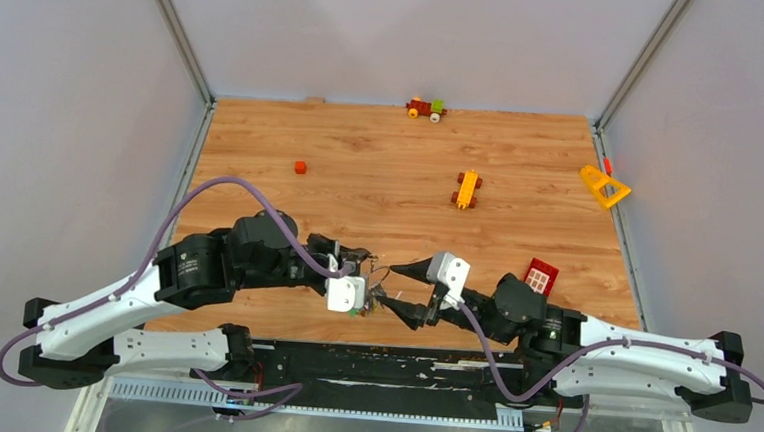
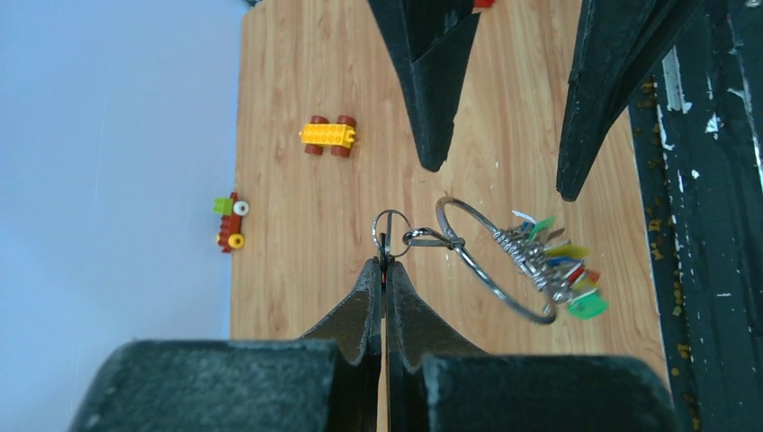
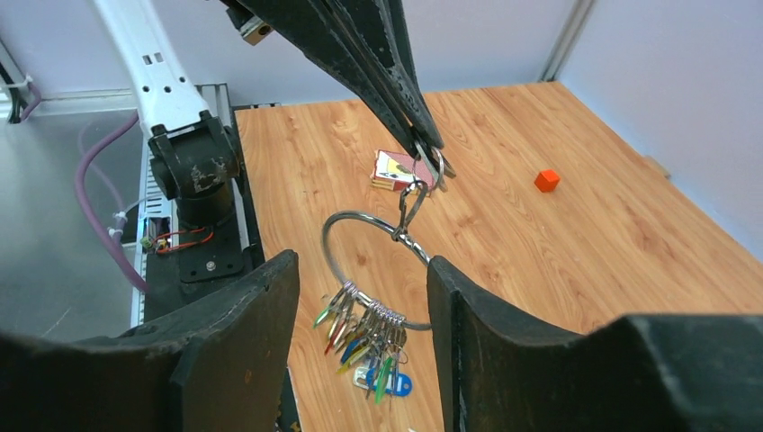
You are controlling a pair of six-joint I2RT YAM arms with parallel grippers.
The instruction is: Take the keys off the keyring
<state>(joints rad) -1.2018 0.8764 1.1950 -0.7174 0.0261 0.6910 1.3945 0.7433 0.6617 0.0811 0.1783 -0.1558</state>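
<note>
The keyring (image 2: 492, 292) is a thin silver loop hanging in the air above the near edge of the table. My left gripper (image 2: 385, 263) is shut on a small silver ring (image 2: 391, 229) linked to it. The keys (image 2: 553, 265), with green, blue, yellow and red tags, are bunched at the loop's low side. They also show in the right wrist view (image 3: 369, 346). My right gripper (image 3: 362, 261) is open, one finger on each side of the loop (image 3: 326, 256), not touching it. In the top view the left gripper (image 1: 367, 272) and right gripper (image 1: 391, 285) nearly meet.
A red window brick (image 1: 541, 276) lies just behind my right arm. A yellow-brown brick car (image 1: 468, 189), a small red cube (image 1: 300, 167), a toy car (image 1: 426, 108) and a yellow piece (image 1: 603, 186) lie farther off. A black strip (image 1: 389, 362) edges the near side.
</note>
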